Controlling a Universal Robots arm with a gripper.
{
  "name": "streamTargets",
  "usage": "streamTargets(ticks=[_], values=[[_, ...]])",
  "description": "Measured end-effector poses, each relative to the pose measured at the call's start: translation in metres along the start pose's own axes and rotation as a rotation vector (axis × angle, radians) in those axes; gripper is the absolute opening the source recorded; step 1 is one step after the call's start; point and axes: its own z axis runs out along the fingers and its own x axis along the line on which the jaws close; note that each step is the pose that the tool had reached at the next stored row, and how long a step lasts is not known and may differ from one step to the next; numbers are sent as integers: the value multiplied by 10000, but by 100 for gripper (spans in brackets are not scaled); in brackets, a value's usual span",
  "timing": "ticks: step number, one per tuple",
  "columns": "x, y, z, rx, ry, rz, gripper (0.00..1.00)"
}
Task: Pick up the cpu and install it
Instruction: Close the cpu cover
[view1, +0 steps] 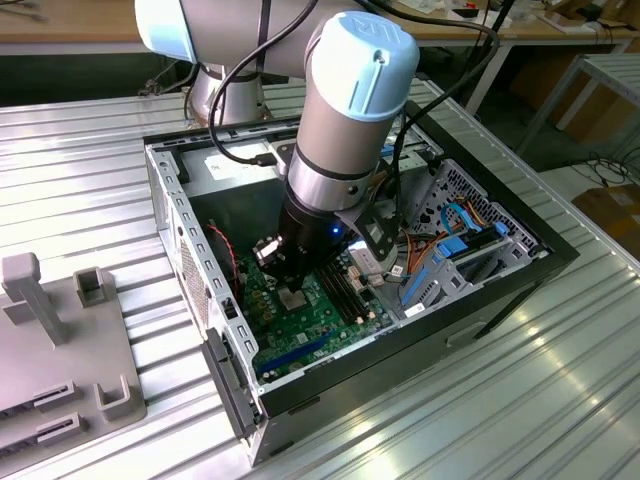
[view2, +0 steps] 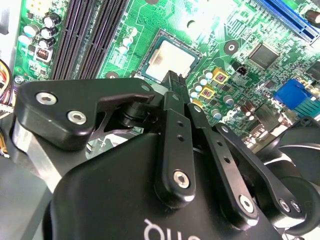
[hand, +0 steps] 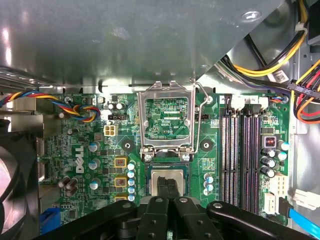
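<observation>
Seen lying flat in the black-framed socket (hand: 189, 172) of the green motherboard (hand: 85, 150): the cpu (view2: 169, 60). Poised just over its edge, jaws drawn together: the gripper (view2: 173, 76). Beyond, hinged upward: a metal load plate (hand: 167, 148), inside an open computer case (view1: 430, 335).

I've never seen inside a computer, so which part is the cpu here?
Look in the open computer case, at its green board. Beside the flipped-up metal frame, right at the tip of the claw, lies the cpu: a plain silver square, unlike the long black slots nearby.
</observation>
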Motion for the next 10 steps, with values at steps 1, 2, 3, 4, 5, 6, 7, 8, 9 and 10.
streamTargets(ticks=[1,2,3,4,5,6,7,8,9,10], values=[[0,0,0,0,1,0,11],[0,0,-1,0,1,0,11],[0,0,-1,0,2,0,11],[0,0,-1,0,3,0,11],[0,0,-2,0,4,0,11],[-2,0,-2,1,5,0,11],[-18,-1,-4,3,8,-2,11],[-44,-1,-4,4,12,-3,11],[-84,-1,-3,1,16,-21,11],[-127,-1,-3,1,20,-38,11]])
